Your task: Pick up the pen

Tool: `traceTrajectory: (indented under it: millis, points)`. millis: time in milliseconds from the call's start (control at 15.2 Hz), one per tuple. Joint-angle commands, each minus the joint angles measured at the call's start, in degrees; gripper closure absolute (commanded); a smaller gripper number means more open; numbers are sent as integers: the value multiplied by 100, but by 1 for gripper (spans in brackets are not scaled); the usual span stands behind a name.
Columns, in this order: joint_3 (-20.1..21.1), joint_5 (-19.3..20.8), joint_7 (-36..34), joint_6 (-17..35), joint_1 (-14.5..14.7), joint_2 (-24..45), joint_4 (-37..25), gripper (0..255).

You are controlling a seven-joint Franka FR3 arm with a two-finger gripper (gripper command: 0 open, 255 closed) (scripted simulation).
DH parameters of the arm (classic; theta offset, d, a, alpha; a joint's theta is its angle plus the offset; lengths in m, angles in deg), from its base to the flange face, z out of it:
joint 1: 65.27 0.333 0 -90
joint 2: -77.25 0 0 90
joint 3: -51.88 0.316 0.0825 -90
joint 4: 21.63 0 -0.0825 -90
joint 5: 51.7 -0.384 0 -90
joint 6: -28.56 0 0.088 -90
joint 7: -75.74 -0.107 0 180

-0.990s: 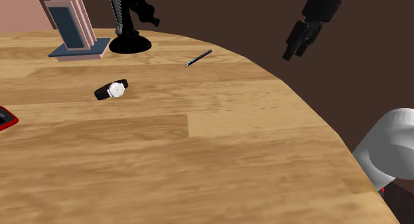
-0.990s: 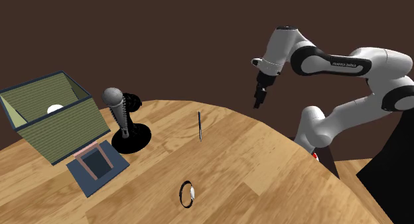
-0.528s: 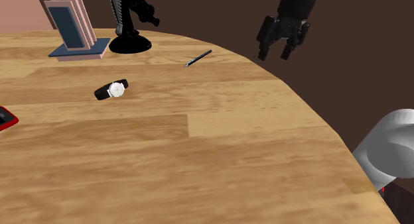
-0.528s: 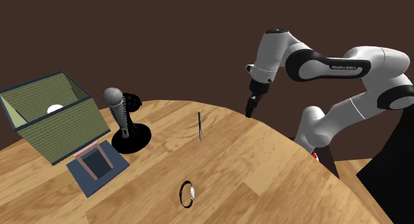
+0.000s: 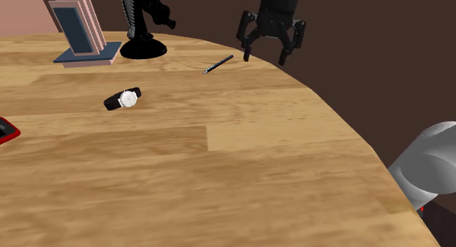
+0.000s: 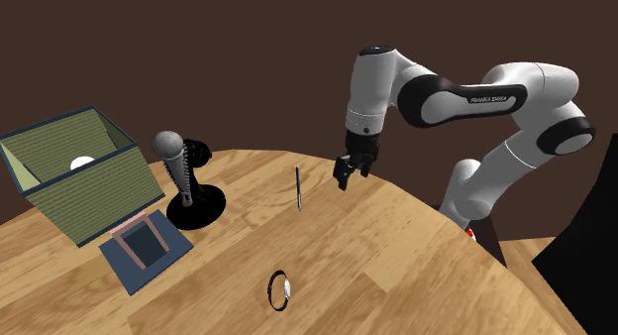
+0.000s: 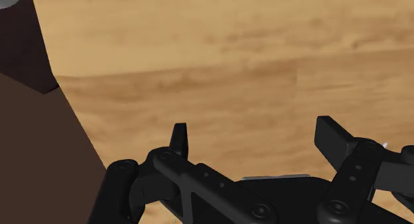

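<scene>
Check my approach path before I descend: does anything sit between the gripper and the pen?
Nothing visible does. The open gripper hangs near the pen, bare wooden table between them; the watch lies aside.

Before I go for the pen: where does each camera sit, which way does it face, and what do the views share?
Shoulder view: beside the arm's base, looking down over the table toward the pen; shows the open gripper and a white arm link.
Second exterior view: above the watch side, looking across the table; the arm reaches in from its right.
Wrist view: on the hand, looking down at the table between its fingers.
Shared: both exterior views show pen, gripper, watch and microphone.
</scene>
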Motion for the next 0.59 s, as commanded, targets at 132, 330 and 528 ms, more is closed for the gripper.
traceTrajectory:
  millis: [132,330,528]
  points:
    - [571,191,-1507,-8,-166,1090,-1003,0]
    - [895,528,-2615,-73,-141,2007,-1866,0]
    - [1071,976,-3699,-222,82,3000,-2859,0]
